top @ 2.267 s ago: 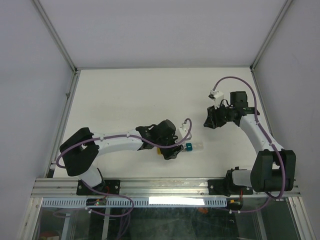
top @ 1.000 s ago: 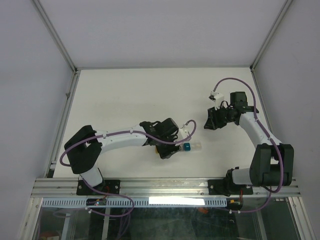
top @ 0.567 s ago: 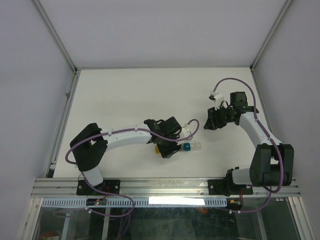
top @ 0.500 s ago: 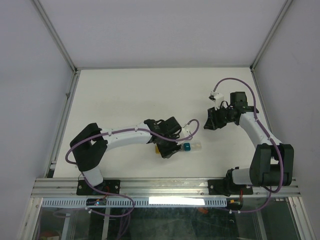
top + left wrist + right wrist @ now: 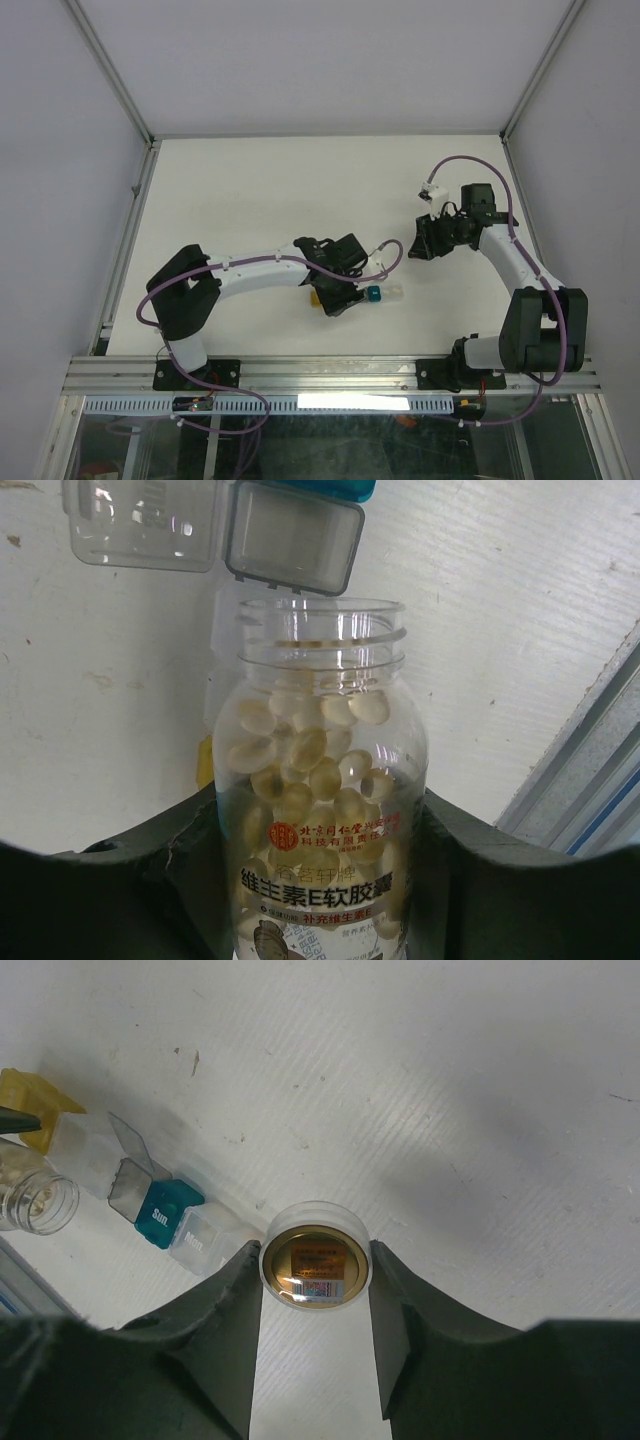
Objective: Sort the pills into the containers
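The white table [image 5: 250,190] carries little besides a short pill box [image 5: 150,1200] near its front edge: a yellow cell [image 5: 25,1095], a clear one, one with a grey lid [image 5: 293,535] flipped open, a teal one [image 5: 168,1212] and a last clear one. An aluminium rail [image 5: 590,770] runs along the table's near side, and purple cable [image 5: 460,160] loops off both wrists.

The left gripper [image 5: 338,298] is clamped on a clear plastic bottle [image 5: 320,780] with no cap on it. The pills [image 5: 310,770] – pale yellow capsules – sit inside it, heaped up toward the neck. Its open mouth points at the cell with the raised grey lid and lies just short of it; whether it touches the box I cannot tell. This arm stretches low across the front of the table, from its base toward the middle.

The right gripper [image 5: 422,245] is closed on the bottle's round cap [image 5: 315,1267], white-rimmed with a gold inside. That arm is folded, elbow out – the wrist hangs above bare table, well apart from the box.
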Controlling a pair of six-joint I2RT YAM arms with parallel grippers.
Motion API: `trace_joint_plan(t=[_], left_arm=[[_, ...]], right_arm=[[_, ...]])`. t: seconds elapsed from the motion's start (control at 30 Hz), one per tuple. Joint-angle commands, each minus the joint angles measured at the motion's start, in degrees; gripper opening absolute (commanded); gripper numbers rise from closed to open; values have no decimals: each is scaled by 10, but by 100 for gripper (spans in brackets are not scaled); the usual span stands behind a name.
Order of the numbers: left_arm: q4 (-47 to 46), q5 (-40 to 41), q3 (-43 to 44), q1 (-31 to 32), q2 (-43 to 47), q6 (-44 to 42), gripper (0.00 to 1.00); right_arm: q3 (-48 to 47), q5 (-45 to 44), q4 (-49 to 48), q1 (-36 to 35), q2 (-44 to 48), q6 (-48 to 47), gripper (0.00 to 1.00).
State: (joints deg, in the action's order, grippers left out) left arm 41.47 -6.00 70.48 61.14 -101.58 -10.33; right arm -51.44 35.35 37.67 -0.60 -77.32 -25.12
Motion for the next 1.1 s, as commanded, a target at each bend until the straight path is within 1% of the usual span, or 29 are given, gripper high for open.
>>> trace_joint_plan(t=[0.0,0.03,0.1,0.17,0.23,0.27,0.3,0.33,0.4,0.47,0.57,0.63,0.7,0.73,0.8,0.87,0.93,1.0,1.03,1.07], left_arm=[[17,7,22,-11,-2,0,0],[15,-3,24,-7,0,1,0],[10,6,20,-5,-3,-3,0],[26,-4,45,4,-8,4,0],[7,11,28,0,1,-2,0],[18,14,34,-5,-6,1,0],[39,5,53,0,-16,9,0],[38,1,57,9,-16,9,0],[22,17,34,4,-13,5,0],[46,11,51,2,-20,14,0],[35,27,41,1,-15,9,0],[57,23,64,13,-21,17,0],[40,33,44,9,-15,7,0],[51,40,46,1,-23,8,0],[74,33,75,11,-34,16,0],[57,44,60,12,-25,10,0],[86,46,83,12,-31,21,0],[64,46,69,17,-16,12,0],[61,58,61,10,-21,11,0],[81,59,71,7,-33,15,0]], right_arm=[[-19,15,-2,4,0,-2,14],[-19,15,-1,4,0,-2,14],[-19,15,0,4,0,-2,14],[-19,15,-1,4,1,-2,14],[-19,16,0,4,-1,-2,14],[-20,16,0,5,-1,-1,14],[-19,15,0,5,-1,-2,14],[-19,15,0,5,-1,-2,14],[-20,16,0,5,-1,-2,14],[-19,16,0,6,-2,-2,14],[-20,18,0,5,-2,-2,14],[-19,17,1,6,-2,-2,14],[-20,18,0,6,-3,-2,14],[-20,18,1,6,-4,-2,14],[-20,17,1,6,-4,-2,14],[-20,18,1,6,-3,-3,14],[-20,18,2,6,-4,-3,14],[-21,20,2,6,-6,-3,14],[-21,21,2,6,-6,-3,14],[-21,20,3,6,-6,-3,14]])
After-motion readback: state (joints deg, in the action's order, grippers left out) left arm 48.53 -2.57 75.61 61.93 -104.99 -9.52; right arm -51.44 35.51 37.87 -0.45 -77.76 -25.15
